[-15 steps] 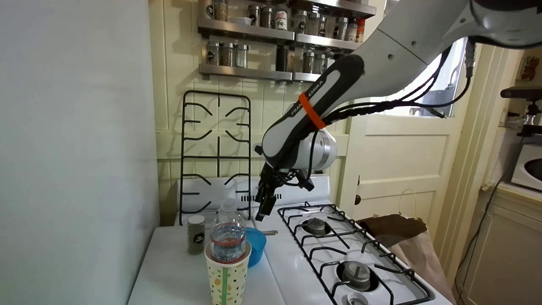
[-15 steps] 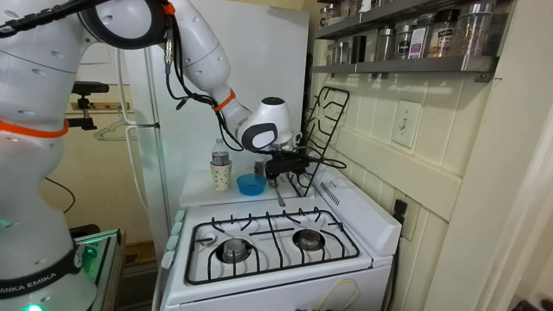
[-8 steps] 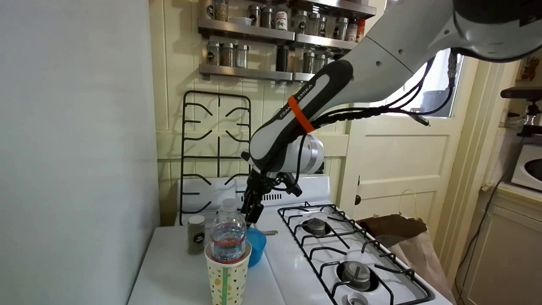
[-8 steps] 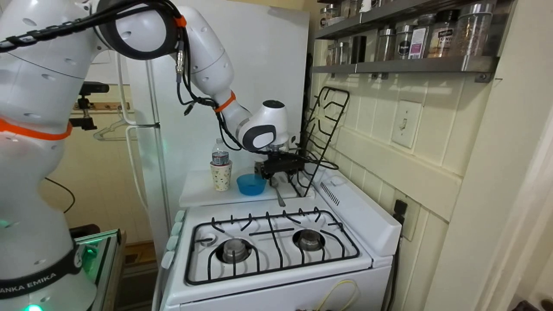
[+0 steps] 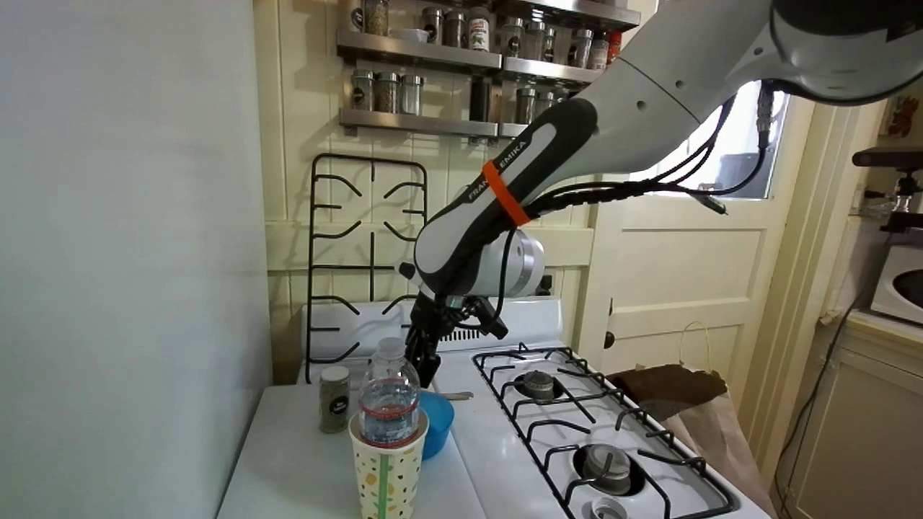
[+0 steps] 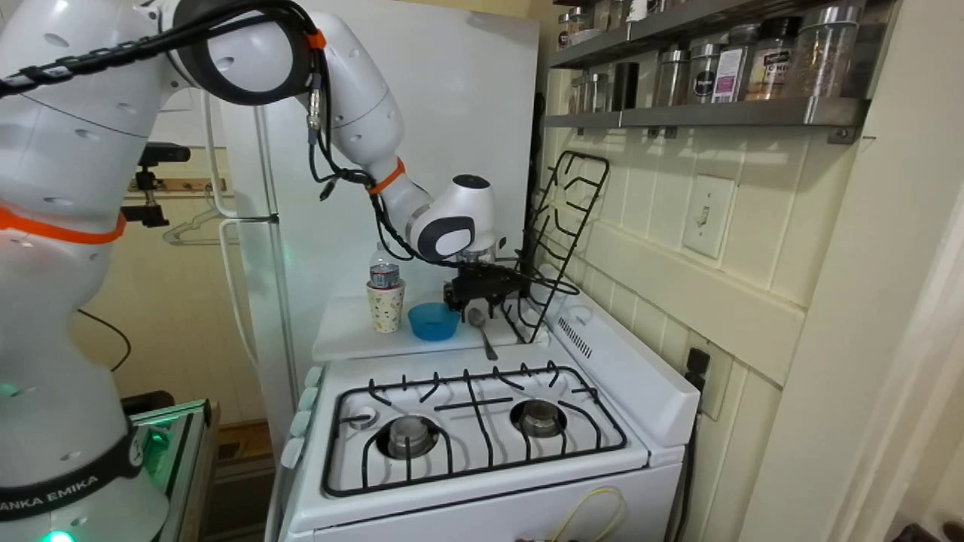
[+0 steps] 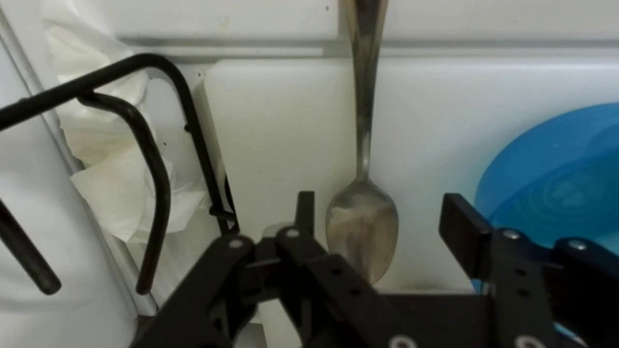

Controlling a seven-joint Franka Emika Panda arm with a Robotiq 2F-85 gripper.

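While a spoon (image 7: 363, 193) is lying across the tabletop (image 7: 285, 125) edge, the fingers (image 7: 462, 237), standing apart, are framing its head! A blue bowl (image 7: 527, 162) is sitting just beside.

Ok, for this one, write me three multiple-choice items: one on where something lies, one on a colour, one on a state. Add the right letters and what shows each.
1. Where is the spoon relative to the bowl?
A. Inside it
B. Beside it
C. Underneath it

2. What colour is the bowl?
A. Red
B. Yellow
C. Blue

3. How does the gripper stand?
A. Open
B. Fully shut
C. Out of view in every picture

Right letters:
1. B: the wrist view shows a stretch of white surface between the two.
2. C: it shows blue in the wrist view and in both exterior views.
3. A: its two fingers stand apart in the wrist view, and the spoon shows in the gap with white on either side.
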